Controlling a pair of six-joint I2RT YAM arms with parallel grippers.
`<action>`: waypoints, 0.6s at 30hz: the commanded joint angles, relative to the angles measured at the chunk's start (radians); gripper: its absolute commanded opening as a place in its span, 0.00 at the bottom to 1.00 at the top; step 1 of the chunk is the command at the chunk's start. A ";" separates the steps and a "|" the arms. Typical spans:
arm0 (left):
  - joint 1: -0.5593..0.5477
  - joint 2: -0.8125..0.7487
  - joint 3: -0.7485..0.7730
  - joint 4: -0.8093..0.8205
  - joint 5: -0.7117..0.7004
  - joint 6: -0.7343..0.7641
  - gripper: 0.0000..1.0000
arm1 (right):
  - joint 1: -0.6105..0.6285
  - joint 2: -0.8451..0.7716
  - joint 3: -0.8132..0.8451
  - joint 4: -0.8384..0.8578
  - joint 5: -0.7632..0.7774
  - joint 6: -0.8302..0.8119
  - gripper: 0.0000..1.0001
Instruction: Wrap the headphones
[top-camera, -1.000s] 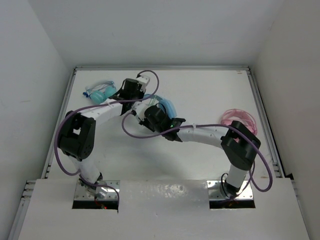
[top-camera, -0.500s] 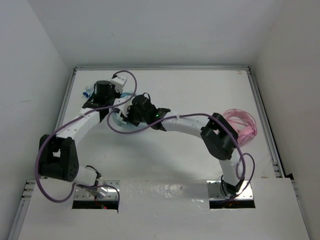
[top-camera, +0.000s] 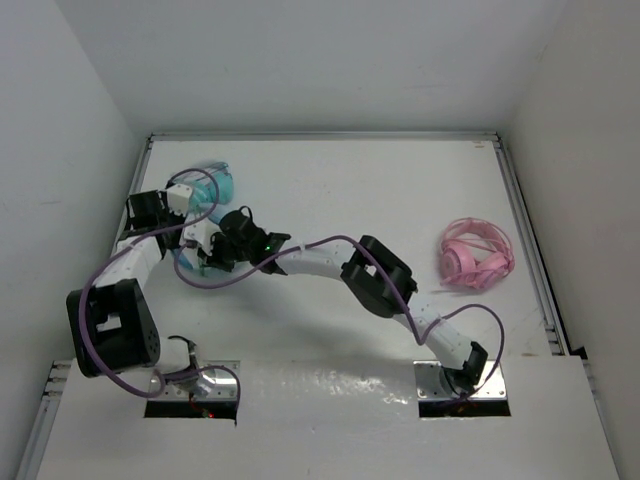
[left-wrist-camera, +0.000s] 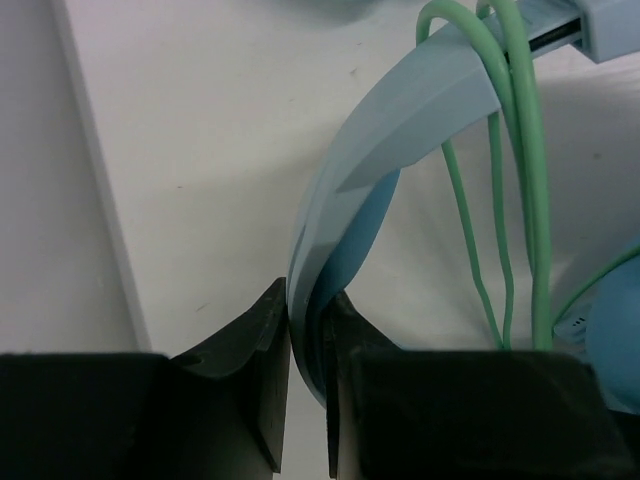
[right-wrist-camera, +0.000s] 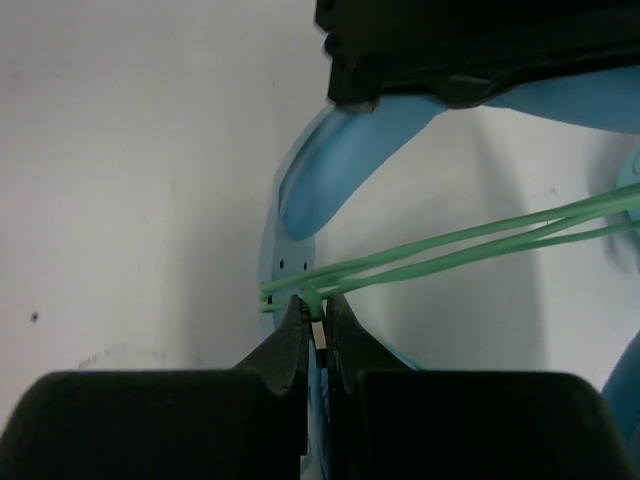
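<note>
Squeezing shut on the blue band (left-wrist-camera: 400, 120) of the headphones (left-wrist-camera: 345, 230), the left tool (left-wrist-camera: 308, 325) holds it tight. In the left wrist view the band curves up and away toward 1 o'clock. A thin green cable (left-wrist-camera: 530, 200) hangs over the band in a few loops and runs down beside it at 3 o'clock. A bit of a blue ear cup (left-wrist-camera: 615, 330) shows at the edge at 4 o'clock.

The right tool (right-wrist-camera: 313, 318) is closed too. It pinches the green cable right where the strands meet, by the edge of the blue band. From there the strands go off toward 2 o'clock. At 12 o'clock in that view, a black part of the other arm covers the band.

From the top, both arms reach to the 9 o'clock side of the white bench (top-camera: 380, 180). The right arm stretches all the way across to get there. The headphones sit between the two tools, near the bench's left edge, and are mostly hidden under them. Small teal headphones (top-camera: 212, 183) lie just past them at 11 o'clock. Pink headphones (top-camera: 478, 255) lie well apart, at 3 o'clock on the bench.
</note>
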 joint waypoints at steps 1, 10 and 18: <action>0.005 -0.009 -0.086 -0.185 0.034 0.076 0.00 | -0.033 0.070 0.159 0.228 0.113 0.024 0.00; 0.123 0.027 -0.031 -0.338 0.006 0.119 0.00 | 0.003 0.103 0.183 0.258 0.155 -0.034 0.00; 0.140 0.066 0.000 -0.363 -0.049 0.133 0.00 | 0.026 0.089 0.180 0.317 0.203 -0.059 0.02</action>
